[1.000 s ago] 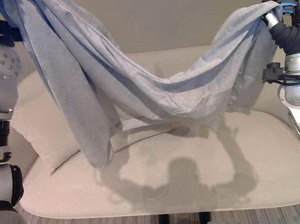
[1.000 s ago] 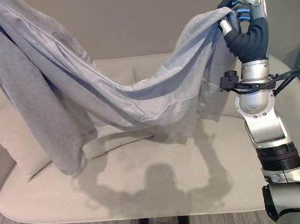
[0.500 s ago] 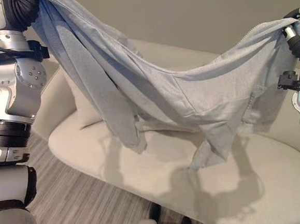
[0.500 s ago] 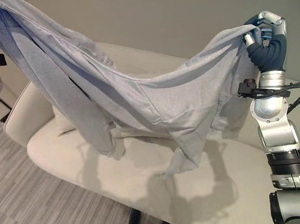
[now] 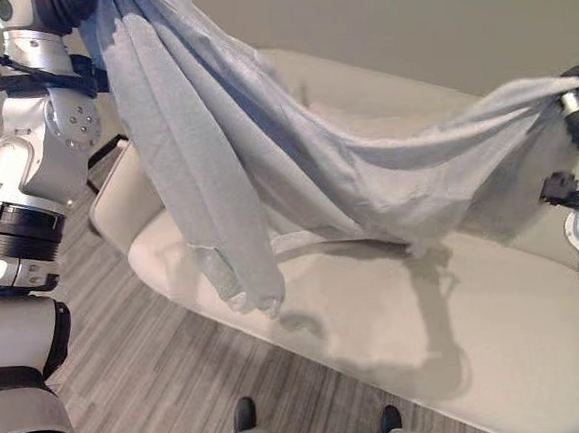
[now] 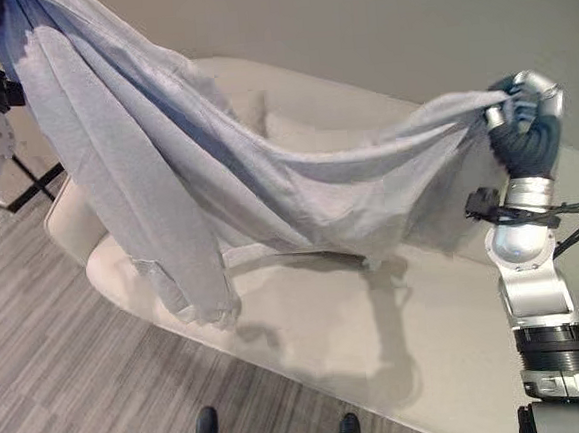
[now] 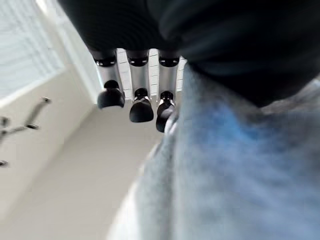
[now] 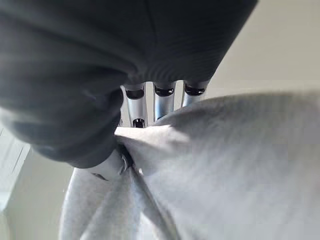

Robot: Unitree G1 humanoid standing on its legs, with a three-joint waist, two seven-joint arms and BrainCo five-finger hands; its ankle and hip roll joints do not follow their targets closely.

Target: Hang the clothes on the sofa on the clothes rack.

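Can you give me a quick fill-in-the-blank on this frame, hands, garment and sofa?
1. The light grey fabric garment hangs stretched between the robot's two ____.
2. The right hand is ____ on the garment's edge.
3. The garment's low hanging end dangles over the front edge of the cream ____.
4. The floor beside it is grey striped ____.

Missing words: hands; shut; sofa; carpet

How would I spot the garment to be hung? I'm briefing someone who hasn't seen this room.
Find the cream sofa against the plain wall. Stretched in the air above its seat is the grey garment, one end pinched by the right robot hand, the other lifted high at the left robot hand. It is the one grey, draping cloth there, sagging in the middle, unlike the pale cushion.
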